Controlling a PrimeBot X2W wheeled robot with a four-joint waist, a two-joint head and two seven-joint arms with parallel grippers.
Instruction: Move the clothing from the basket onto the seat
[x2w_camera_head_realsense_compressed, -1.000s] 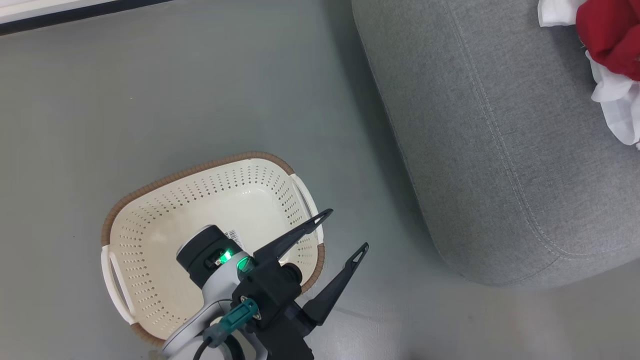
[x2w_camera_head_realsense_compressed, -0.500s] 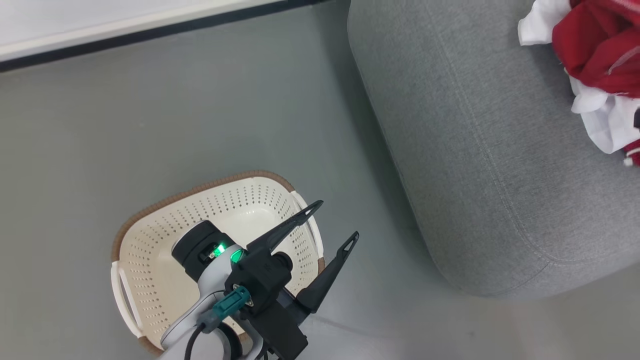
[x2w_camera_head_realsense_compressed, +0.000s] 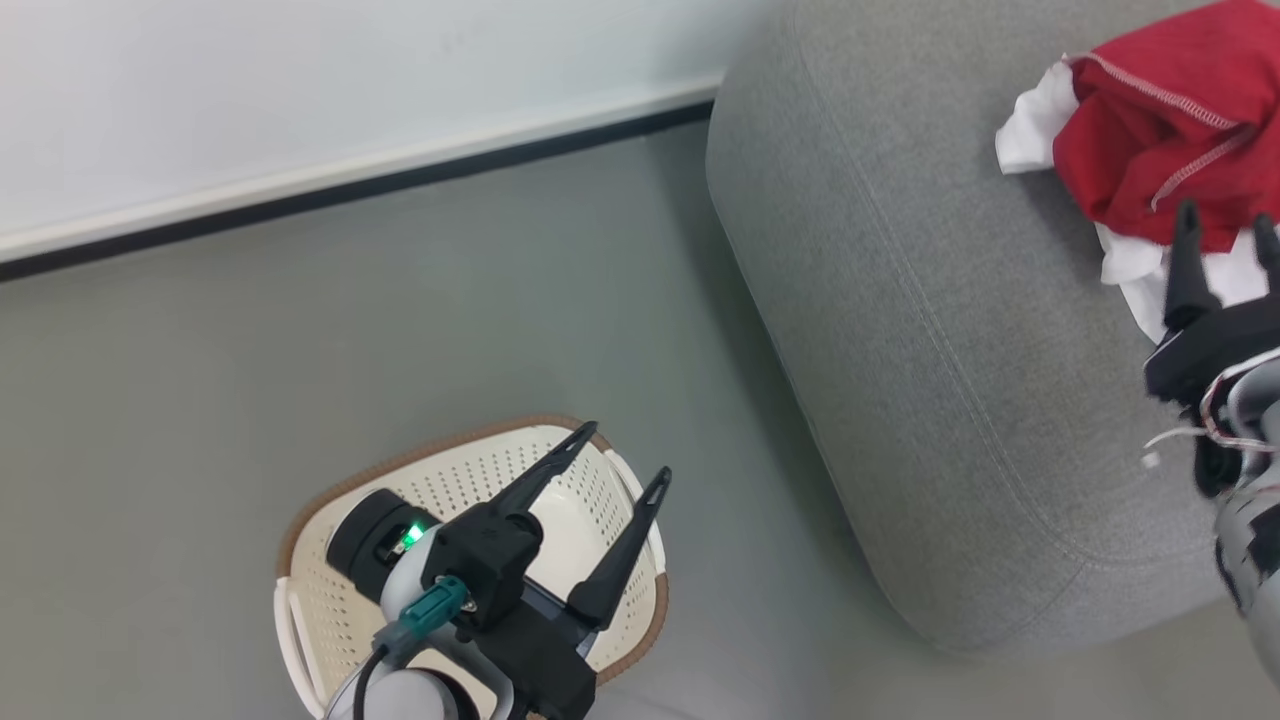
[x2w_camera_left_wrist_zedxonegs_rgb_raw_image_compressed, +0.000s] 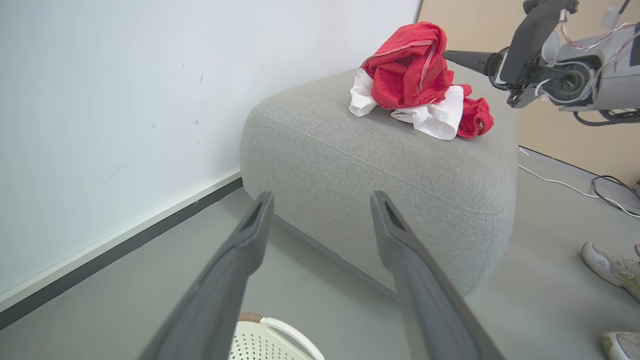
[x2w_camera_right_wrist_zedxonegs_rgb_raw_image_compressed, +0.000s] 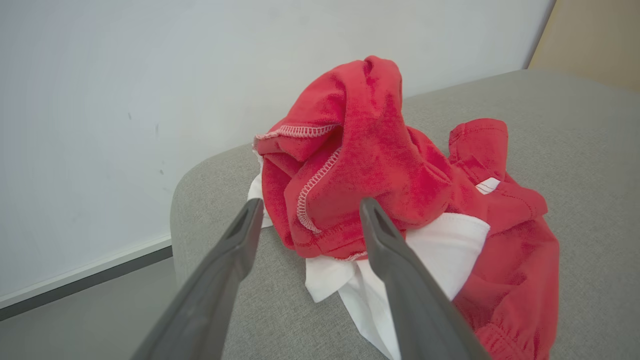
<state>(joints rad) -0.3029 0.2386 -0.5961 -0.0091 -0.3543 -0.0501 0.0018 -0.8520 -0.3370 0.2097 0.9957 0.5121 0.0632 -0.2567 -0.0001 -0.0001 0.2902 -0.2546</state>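
- The clothing (x2w_camera_head_realsense_compressed: 1160, 150) lies in a crumpled heap on top of the seat (x2w_camera_head_realsense_compressed: 930, 330), near its far end. The red fabric with white stitching is bunched on top, and white panels spill out underneath.
- The right gripper (x2w_camera_head_realsense_compressed: 1226, 230) points at the heap with its jaws spread wide and nothing between them. Its fingertips are just beside the red fabric, but I cannot tell whether they touch it.
- The seat stands on the grey floor (x2w_camera_head_realsense_compressed: 400, 330), its rounded end close to a white wall (x2w_camera_head_realsense_compressed: 300, 80) with a dark strip along its foot.
- The basket (x2w_camera_head_realsense_compressed: 420, 455) sits on the floor, well apart from the clothing and a little way from the seat's side.
- The left gripper (x2w_camera_head_realsense_compressed: 623, 452) hangs above the basket, jaws wide apart and holding nothing, its fingers aimed toward the seat.
- In the left wrist view, a person's pale shoe (x2w_camera_left_wrist_zedxonegs_rgb_raw_image_compressed: 612, 265) rests on the floor beyond the seat, and a cable (x2w_camera_left_wrist_zedxonegs_rgb_raw_image_compressed: 565, 185) trails nearby.
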